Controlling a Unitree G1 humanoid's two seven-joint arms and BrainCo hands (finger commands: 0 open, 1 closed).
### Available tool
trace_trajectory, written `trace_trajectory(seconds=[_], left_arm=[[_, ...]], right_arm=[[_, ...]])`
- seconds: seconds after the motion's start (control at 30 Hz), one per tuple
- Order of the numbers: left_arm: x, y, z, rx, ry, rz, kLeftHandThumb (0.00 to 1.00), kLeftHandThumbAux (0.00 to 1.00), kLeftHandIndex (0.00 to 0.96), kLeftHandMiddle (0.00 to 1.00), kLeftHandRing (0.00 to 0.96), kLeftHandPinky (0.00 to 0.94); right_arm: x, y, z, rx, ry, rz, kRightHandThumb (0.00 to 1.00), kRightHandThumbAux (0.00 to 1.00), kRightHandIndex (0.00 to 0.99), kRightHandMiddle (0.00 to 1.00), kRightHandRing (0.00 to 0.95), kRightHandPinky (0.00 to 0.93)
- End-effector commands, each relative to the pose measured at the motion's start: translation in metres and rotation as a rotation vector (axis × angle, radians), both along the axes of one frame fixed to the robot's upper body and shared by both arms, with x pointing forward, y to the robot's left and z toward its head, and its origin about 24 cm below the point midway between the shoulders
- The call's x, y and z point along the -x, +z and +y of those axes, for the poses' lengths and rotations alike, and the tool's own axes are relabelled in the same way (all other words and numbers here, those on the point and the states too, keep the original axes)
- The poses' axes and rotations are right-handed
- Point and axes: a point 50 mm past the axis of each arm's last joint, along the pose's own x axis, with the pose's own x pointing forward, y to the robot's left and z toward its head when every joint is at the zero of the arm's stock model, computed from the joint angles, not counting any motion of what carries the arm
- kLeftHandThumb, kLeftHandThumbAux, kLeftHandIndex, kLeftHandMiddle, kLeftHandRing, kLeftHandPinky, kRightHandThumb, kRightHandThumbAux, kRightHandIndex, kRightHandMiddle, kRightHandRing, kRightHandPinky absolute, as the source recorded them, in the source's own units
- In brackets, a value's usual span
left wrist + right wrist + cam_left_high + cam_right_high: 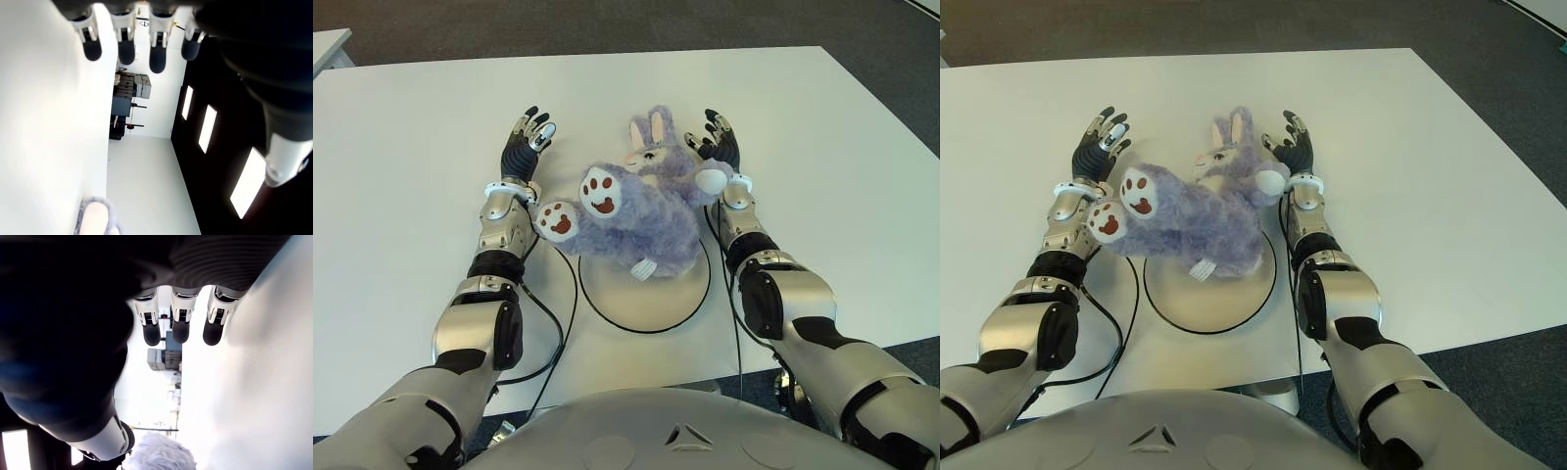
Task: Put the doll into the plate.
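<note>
- Two hands flank the doll: the left hand shows beside its feet, the right hand beside its head and raised paw
- The doll, a purple plush rabbit, lies across the far half of the plate; its rump and label sit over the plate, while its head and ears reach past the far rim onto the white surface
- Its long axis runs slantwise, from the feet on the robot's left to the head toward the far right; one foot sticks out beyond the plate's left edge, close to the left forearm
- Left hand: fingers straight and spread, holding nothing; a bit of plush shows at the edge of its wrist view, apart from the fingers
- Right hand: fingers also extended and empty; fur shows below the palm in its wrist view, but nothing is gripped
- Judgement: the doll already looks mostly placed, with both hands released on either side of it
- The relation that matters now is the overhang: head and ears lie just inside the right hand, so that hand is the nearer one if the head end needs nudging back toward the plate's middle
- The protruding foot lies nearer the left hand, which could tuck it inward
- Risk, as I judge it: pushing one end may roll the soft body off the shallow rim
</note>
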Motion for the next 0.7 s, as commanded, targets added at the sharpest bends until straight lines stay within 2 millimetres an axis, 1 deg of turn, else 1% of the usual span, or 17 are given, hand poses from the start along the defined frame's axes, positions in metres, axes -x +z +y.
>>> trace_trajectory(seconds=[0.03, 0.2, 0.3, 0.37, 0.47, 0.7], left_arm=[[0.0108, -0.0216, 0.0016, 0.021, 0.002, 0.081, 0.0, 0.606, 0.095, 0.136, 0.085, 0.033], [0.011, -0.0221, 0.0039, 0.023, 0.011, 0.083, 0.0, 0.608, 0.097, 0.135, 0.081, 0.02], [0.0111, -0.0225, 0.0046, 0.025, 0.015, 0.085, 0.0, 0.608, 0.096, 0.134, 0.08, 0.027], [0.0112, -0.0233, 0.0054, 0.029, 0.02, 0.089, 0.0, 0.609, 0.1, 0.136, 0.085, 0.056], [0.0111, -0.0243, 0.0066, 0.038, 0.026, 0.094, 0.0, 0.61, 0.101, 0.138, 0.09, 0.074], [0.0108, -0.0251, 0.0078, 0.055, 0.034, 0.098, 0.0, 0.609, 0.108, 0.14, 0.095, 0.072]], right_arm=[[0.0285, -0.0525, -0.0007, -0.036, -0.03, 0.2, 0.414, 0.859, 0.127, 0.072, 0.043, 0.083], [0.0285, -0.0521, -0.0004, -0.04, -0.035, 0.194, 0.418, 0.872, 0.133, 0.076, 0.047, 0.086], [0.0285, -0.0519, -0.0003, -0.042, -0.037, 0.192, 0.423, 0.875, 0.134, 0.078, 0.048, 0.087], [0.0285, -0.0517, -0.0003, -0.044, -0.039, 0.19, 0.427, 0.878, 0.133, 0.077, 0.047, 0.086], [0.0284, -0.0514, -0.0003, -0.048, -0.041, 0.186, 0.429, 0.876, 0.132, 0.075, 0.044, 0.081], [0.0283, -0.051, -0.0003, -0.056, -0.043, 0.181, 0.436, 0.881, 0.136, 0.075, 0.039, 0.07]])
